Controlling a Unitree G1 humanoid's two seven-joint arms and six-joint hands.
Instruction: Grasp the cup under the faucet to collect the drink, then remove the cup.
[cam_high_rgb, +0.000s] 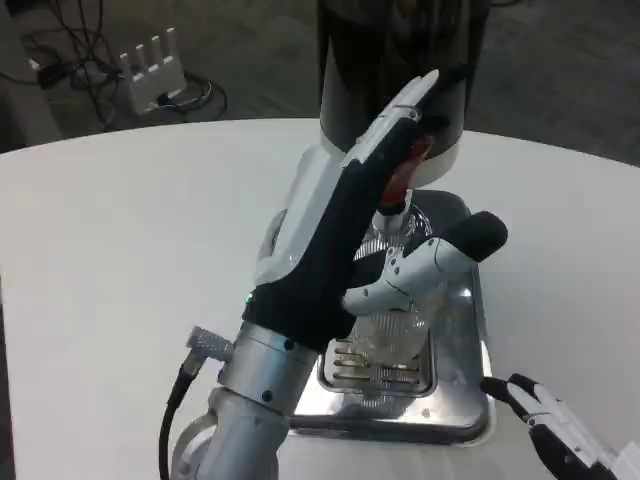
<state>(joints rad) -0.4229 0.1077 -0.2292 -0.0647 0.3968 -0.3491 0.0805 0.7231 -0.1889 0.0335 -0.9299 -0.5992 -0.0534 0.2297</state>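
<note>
Your left hand (385, 215) is open and raised near the clear cup (392, 325), which stands on the drip tray (462, 415) under the red-handled faucet (400, 180), near the tabletop's far edge. The collecting step looks in hand; next, lift the cup clear once filled. Your right hand (560, 430) waits at the tray's near right corner, fingers apart, holding nothing.

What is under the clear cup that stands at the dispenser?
Under the clear cup lies a slotted grate set in a shiny metal drip tray. The left robot hand covers the cup's left side, so the grate's far part is hidden.
</note>
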